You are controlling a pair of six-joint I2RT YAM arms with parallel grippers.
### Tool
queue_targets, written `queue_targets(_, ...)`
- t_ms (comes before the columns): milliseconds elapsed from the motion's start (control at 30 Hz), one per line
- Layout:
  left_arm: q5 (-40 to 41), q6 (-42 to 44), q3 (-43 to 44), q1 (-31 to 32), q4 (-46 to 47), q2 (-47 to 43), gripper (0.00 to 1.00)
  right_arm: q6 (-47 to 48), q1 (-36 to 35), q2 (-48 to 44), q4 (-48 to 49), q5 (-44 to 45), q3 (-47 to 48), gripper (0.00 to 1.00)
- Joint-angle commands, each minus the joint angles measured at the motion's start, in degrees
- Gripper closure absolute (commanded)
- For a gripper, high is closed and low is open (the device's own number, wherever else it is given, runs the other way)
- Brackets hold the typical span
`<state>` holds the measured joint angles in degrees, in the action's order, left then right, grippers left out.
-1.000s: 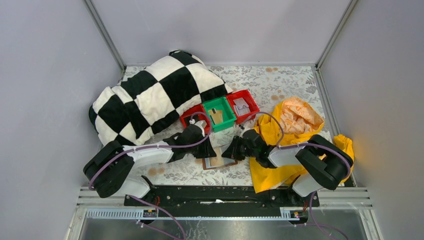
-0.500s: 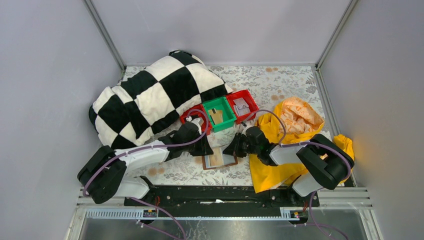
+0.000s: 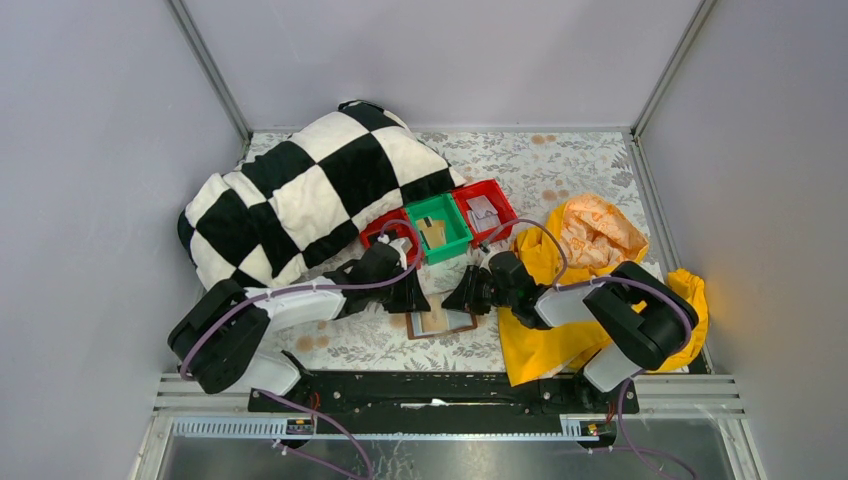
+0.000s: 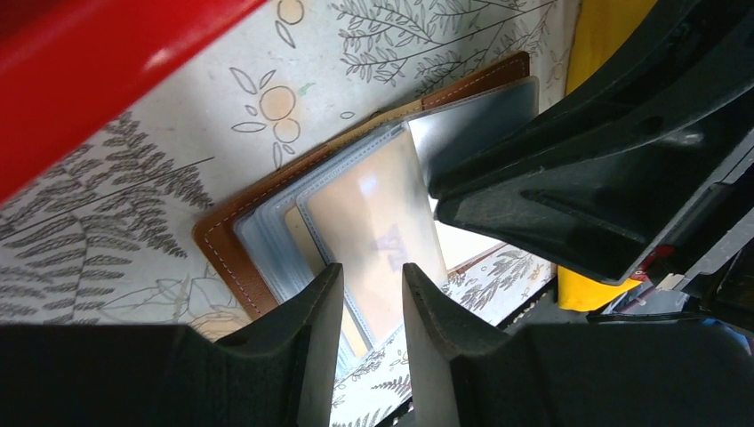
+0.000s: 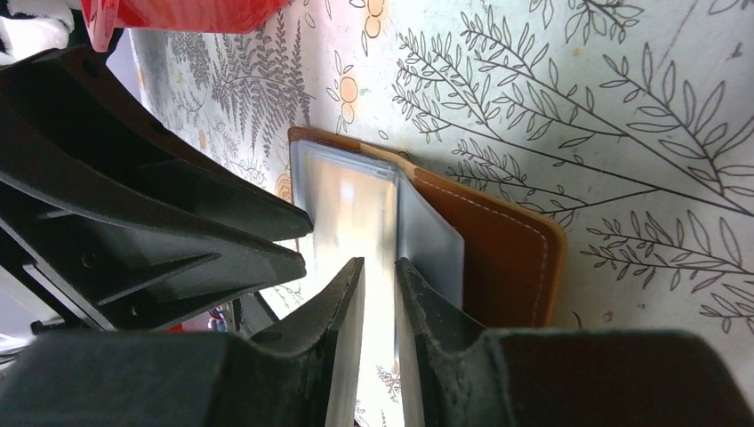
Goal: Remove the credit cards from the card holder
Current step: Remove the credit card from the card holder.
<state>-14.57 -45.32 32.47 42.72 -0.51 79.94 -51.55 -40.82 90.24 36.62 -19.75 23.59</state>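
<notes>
Yellow cloth (image 3: 525, 352) beside card holder (image 3: 440, 322)

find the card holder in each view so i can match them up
Top external: card holder lies open, low centre, below the green bin.
Left wrist: card holder at centre, reaching the upper right.
Right wrist: card holder at centre, brown cover rightward.
Shared landmark: leaf-print table cover beneath it.

The card holder (image 3: 441, 322) lies open on the table (image 3: 560, 170) between the left gripper (image 3: 413, 298) and right gripper (image 3: 462, 297), three bins (image 3: 440, 225) behind it.
</notes>
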Motion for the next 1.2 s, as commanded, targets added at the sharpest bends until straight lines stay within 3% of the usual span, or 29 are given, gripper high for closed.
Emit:
queue_targets(0, -1.99, 0.28, 0.86, 0.0, 2.74, 2.51, 0.65, -0.54, 0.48, 0.92, 3.21, -1.08, 0.2, 0.74)
queue_targets(500, -4.63, -0.1, -0.35, -0.06, 6.55, 1.87, 0.65, -3.85, 0.48, 1.67, 9.41, -3.06, -1.87, 0.74)
queue_targets(733, -8.65, -3.14, -0.79, -0.57, 10.32, 0.47, 0.65, -4.38, 0.73, -3.52, 5.36, 1.38, -3.72, 0.71)
queue_targets(867, -6.37, -2.01, 0.61, -0.82, 6.14, -2.4, 0.64, -0.89, 0.74, -9.15, -3.23, 2.87, -2.05, 0.68)
queue_targets(1000, -0.7, 0.2, 3.26, -2.05, -4.17, -5.65, 0.63, 7.17, -2.52, -12.93, -23.22, 11.94, 5.81, 0.67)
queue_targets(1167, 0.45, 0.65, 2.59, -8.89, -14.0, -12.42, 0.61, 13.65, -9.47, -13.83, -34.3, 20.66, 12.31, 0.5)
